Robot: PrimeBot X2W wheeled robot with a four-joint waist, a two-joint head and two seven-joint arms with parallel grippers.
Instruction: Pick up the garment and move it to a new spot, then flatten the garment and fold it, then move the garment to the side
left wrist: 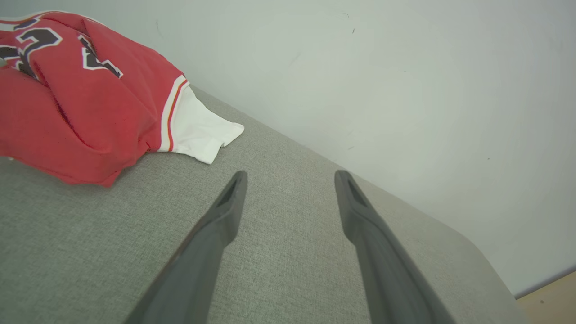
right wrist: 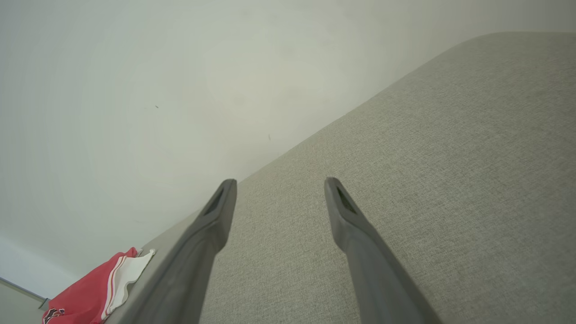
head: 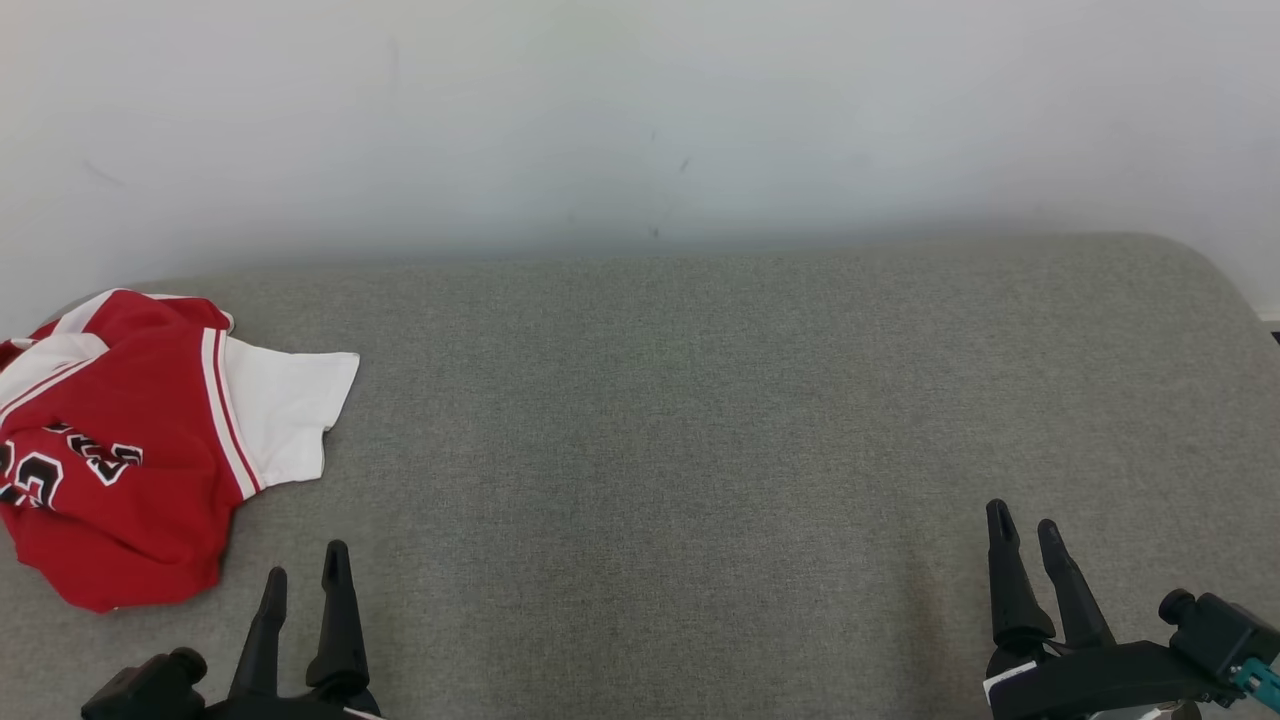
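In the head view the crumpled red-and-white garment [head: 120, 450] lies on the grey desk [head: 700, 400], just beside the wide-open, empty left hand [head: 306, 560] and well apart from the equally wide right hand [head: 1022, 515]; the left wrist view puts the garment [left wrist: 81, 99] near the left hand [left wrist: 291, 175], and the right wrist view shows the garment [right wrist: 85, 292] far from the right hand [right wrist: 279, 182].

Broad grey woven-fabric surface [head: 700, 420]: flat, fine heathered weave, spanning the lower half of the head view. Its far right corner [head: 1195, 262] is rounded. The far edge meets a plain off-white matte wall [head: 640, 110], with a soft shadow band along the join. The wall carries a few small dark scuff marks [head: 684, 163] near centre and one faint streak towards the left. Left wrist view: a thin dark line at the wall's foot, then a patch of pale tan floor [left wrist: 551, 303] beyond the surface's rounded end. Light even and diffuse, shadows soft.
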